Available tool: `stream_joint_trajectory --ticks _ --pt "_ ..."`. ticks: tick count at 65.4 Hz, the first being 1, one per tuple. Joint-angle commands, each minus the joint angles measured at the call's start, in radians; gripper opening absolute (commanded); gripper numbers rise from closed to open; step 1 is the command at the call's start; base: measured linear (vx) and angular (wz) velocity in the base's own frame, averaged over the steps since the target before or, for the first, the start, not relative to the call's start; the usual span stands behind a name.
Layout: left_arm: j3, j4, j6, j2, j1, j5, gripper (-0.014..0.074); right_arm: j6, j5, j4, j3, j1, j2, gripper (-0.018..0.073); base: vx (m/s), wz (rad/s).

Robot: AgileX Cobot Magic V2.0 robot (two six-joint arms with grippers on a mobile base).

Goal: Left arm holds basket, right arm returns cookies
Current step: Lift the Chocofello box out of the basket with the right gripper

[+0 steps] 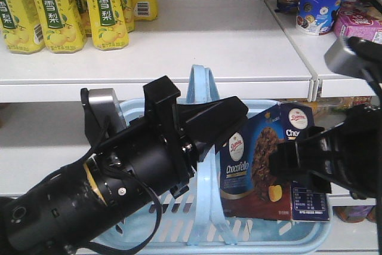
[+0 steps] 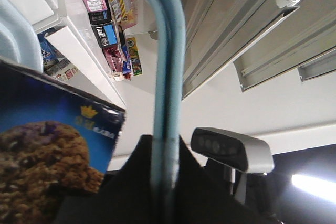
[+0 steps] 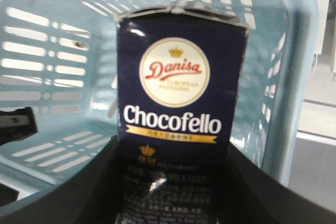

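The light blue basket (image 1: pixel 149 225) hangs in front of the shelves, its loop handle (image 1: pixel 203 79) rising behind my left gripper (image 1: pixel 218 120). In the left wrist view the handle (image 2: pixel 167 77) runs straight between the black jaws of my left gripper (image 2: pixel 167 153), which is shut on it. The navy "Chocofello" cookies box (image 1: pixel 248 165) stands slightly tilted inside the basket at its right side. My right gripper (image 1: pixel 285 162) reaches in from the right. In the right wrist view the cookies (image 3: pixel 178 93) sit between both black fingers of the right gripper (image 3: pixel 170 182), with the slotted basket wall (image 3: pixel 47 66) behind.
White shelf boards (image 1: pixel 179 85) run behind and above the basket. Yellow drink bottles (image 1: pixel 59 4) stand on the upper left shelf. A blue-white tub (image 1: pixel 319 1) and a pink box (image 1: pixel 358 25) stand on the upper right shelf.
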Motion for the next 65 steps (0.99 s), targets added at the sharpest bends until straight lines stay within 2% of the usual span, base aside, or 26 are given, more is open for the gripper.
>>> stream_joint_trajectory --ticks 1,18,45,65 --pt "-0.034 0.002 0.003 -0.036 0.001 -0.106 -0.0006 -0.018 -0.08 -0.012 -0.029 0.0 -0.051 0.0083 0.0 0.0" --pt "-0.034 0.002 0.003 -0.036 0.001 -0.106 -0.0006 -0.017 -0.104 -0.044 -0.036 -0.001 -0.143 0.0083 0.0 0.0" --pt "-0.034 0.002 0.003 -0.036 0.001 -0.106 -0.0006 -0.039 -0.072 -0.124 -0.181 -0.001 -0.174 0.0083 0.0 0.0" --pt "-0.034 0.002 0.003 -0.036 0.001 -0.106 -0.0006 -0.038 -0.245 -0.263 -0.179 -0.001 -0.168 0.0083 0.0 0.0"
